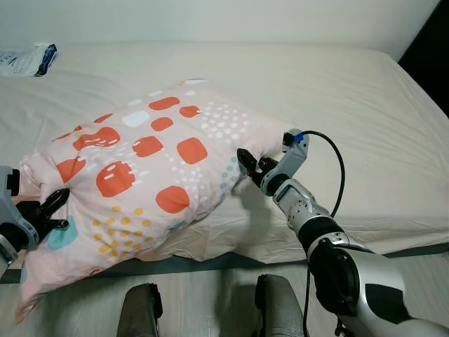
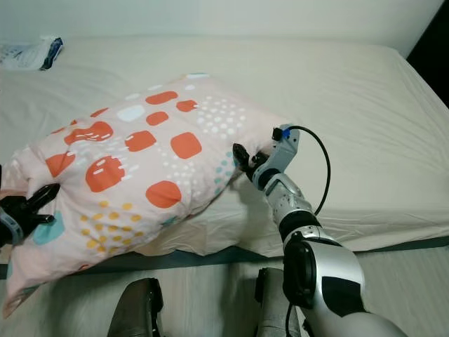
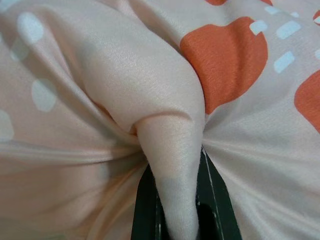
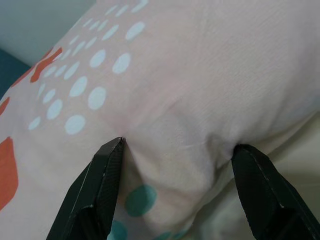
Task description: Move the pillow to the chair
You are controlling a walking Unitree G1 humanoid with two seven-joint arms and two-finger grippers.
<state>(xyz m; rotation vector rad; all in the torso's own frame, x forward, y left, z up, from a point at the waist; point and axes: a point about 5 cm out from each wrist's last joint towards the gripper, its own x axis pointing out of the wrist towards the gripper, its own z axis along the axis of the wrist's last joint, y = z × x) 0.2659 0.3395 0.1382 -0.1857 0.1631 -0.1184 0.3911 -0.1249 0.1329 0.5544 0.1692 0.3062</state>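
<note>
Pinched fabric fills the closed left gripper [image 3: 180, 200]; the pillow [image 1: 151, 165] lies on the bed [image 1: 351, 91]. Right gripper [image 4: 177, 170], fingers spread, straddles the opposite edge: close firmly there before lifting evenly.

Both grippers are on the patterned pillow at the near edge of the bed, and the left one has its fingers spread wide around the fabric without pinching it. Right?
Not quite. The left gripper is shut on a pinched fold of the pillow, as the left wrist view shows. The right gripper has the spread fingers. The rest holds.
</note>
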